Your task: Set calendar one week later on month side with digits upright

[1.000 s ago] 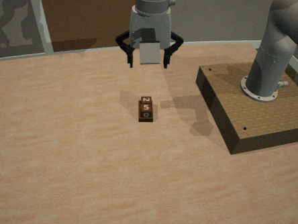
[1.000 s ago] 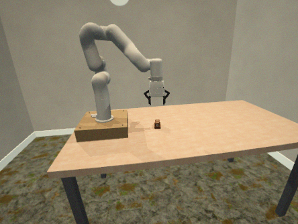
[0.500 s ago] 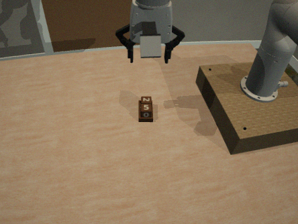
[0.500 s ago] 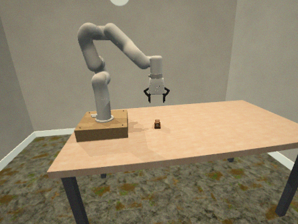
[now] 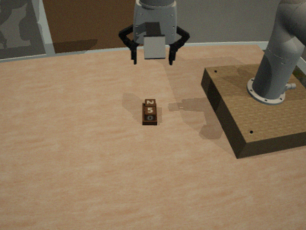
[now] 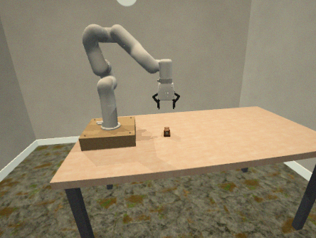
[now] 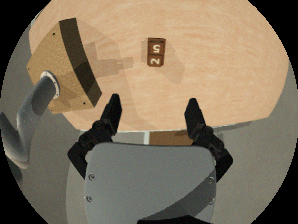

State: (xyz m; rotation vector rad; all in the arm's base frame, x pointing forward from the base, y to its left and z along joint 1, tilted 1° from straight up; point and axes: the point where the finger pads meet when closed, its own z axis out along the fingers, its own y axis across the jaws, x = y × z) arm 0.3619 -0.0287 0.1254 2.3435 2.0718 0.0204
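The tray (image 5: 149, 123) (image 6: 166, 135) is small in every view, and the month's name cannot be read; the cubes hide most of its floor. It sits on the table (image 5: 86, 165) (image 6: 220, 142) (image 7: 225, 70), left of the wooden base (image 5: 276, 120) (image 6: 107, 142) (image 7: 62, 65) in the top view, right of it in the exterior one. From above, the cubes stand in a row, brown with pale digits: the far cube (image 5: 150, 102) (image 7: 155, 60) has a 2 on top, turned sideways, the near cube (image 5: 150, 110) (image 7: 156, 47) a 5. A 0 shows dimly on the near side. The gripper (image 5: 152, 63) (image 6: 166, 107) (image 7: 154, 103) hangs above the table, fingers spread, holding nothing. The tabletop is pale wood with soft shadows; around are grey walls (image 6: 178, 43) and a mottled floor (image 6: 160, 207).
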